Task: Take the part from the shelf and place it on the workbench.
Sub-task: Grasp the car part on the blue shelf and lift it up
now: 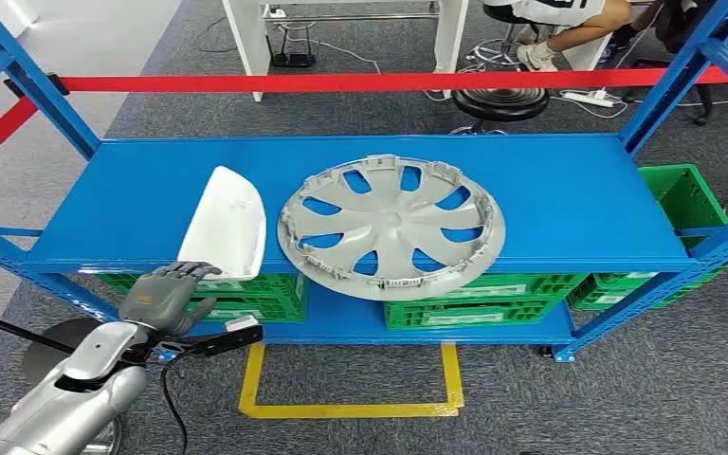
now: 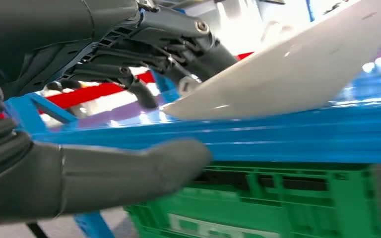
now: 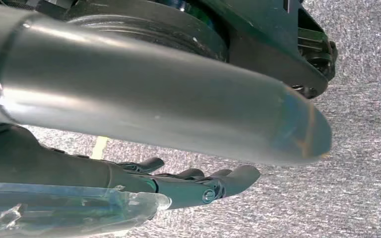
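Nearest to you, the left hand [image 1: 166,294] is at the front edge of the blue shelf [image 1: 569,204], fingers spread wide and holding nothing, with fingertips [image 2: 144,94] just at the near end of the white part [image 1: 225,226]; the right hand [image 3: 198,186] hangs over the grey carpet, fingers extended and empty. The white part lies on the shelf with its long axis running from you away, the narrower end far, just beside the grey wheel cover [image 1: 391,227]. The labels on the green crates [image 1: 474,303] below are too blurred to read.

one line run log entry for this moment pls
stage: reach | left hand: open, at front edge of blue metal shelf, near white curved plastic part | right hand: open, above carpet | part not yet gripped
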